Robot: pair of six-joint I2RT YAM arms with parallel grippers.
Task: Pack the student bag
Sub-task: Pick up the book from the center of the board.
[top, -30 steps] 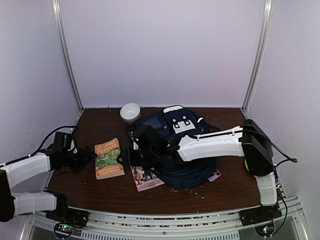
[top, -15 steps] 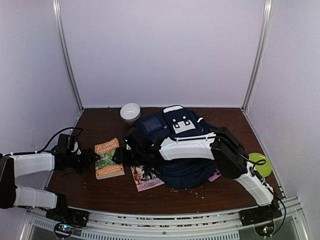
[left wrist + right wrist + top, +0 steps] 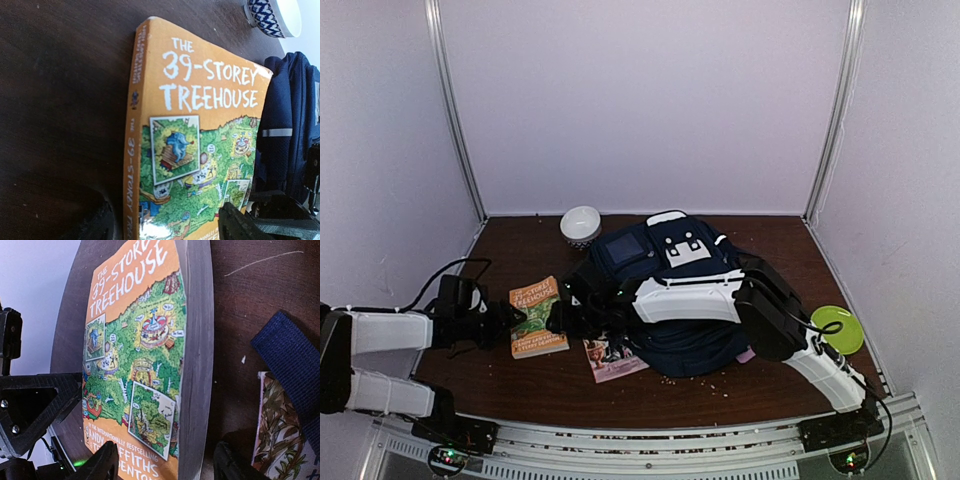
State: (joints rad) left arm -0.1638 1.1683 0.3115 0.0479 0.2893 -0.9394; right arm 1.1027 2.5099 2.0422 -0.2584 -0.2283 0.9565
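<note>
Flanking the orange paperback (image 3: 538, 317) from both sides. It lies flat, cover up, on the tabletop (image 3: 510, 385).

- Left gripper (image 3: 510, 316): at the book's spine side, fingers apart, one low beside the spine, the other over the cover. Holds nothing.
- Right gripper (image 3: 560, 318): at the book's page-edge side, fingers apart and straddling that edge. Holds nothing; contact with the paper can't be judged.
- Student bag (image 3: 675, 275): on the tabletop just beyond the book's page edge, under the right arm. Whether its mouth is open can't be made out.
- Navy strap (image 3: 290, 360): trails on the tabletop close to the book's page edge, lying over a magazine (image 3: 613, 357).
- Bowl (image 3: 581, 225): well beyond the book's top edge, out of play.

Step in hand, as I read it: lifting the book for the bag.

Doing it well:
- Get one finger truly under an edge before closing, since a flat paperback gives little to bite.
- Let one gripper brace while the other pinches through the full thickness.
- Keep the right fingers off the strap, or the bag drags along.
</note>
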